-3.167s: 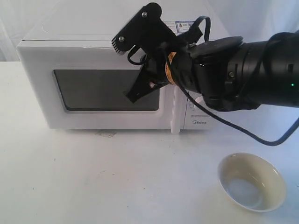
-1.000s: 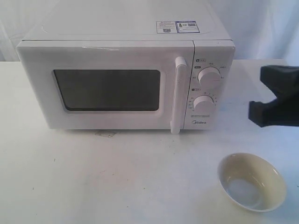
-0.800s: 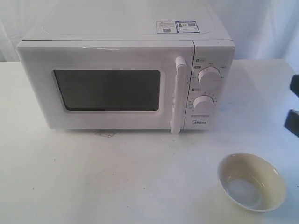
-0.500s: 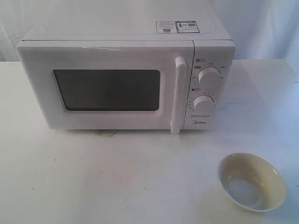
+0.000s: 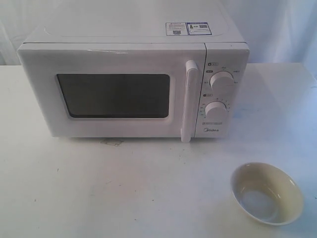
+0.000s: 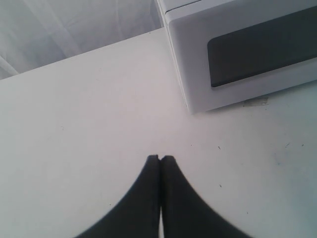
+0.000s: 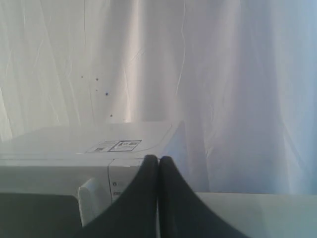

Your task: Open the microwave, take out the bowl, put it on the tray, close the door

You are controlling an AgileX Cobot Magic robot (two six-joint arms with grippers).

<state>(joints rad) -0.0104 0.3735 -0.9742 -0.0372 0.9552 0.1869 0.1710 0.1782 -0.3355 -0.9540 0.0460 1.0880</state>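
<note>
On the near right of the table [image 5: 124,188], the bowl [image 5: 267,193] sits outside the microwave [image 5: 133,79], whose door [image 5: 111,96] is shut. The right gripper [image 7: 158,159] has left the exterior view; its jaws are together, as on the left gripper [image 6: 160,158]. The task seems finished.

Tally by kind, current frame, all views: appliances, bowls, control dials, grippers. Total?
microwave: 1
bowl: 1
dials: 2 (upper dial, lower dial)
grippers: 2 (left gripper, right gripper, both shut, seen only in the wrist views)
Total: 6
</note>
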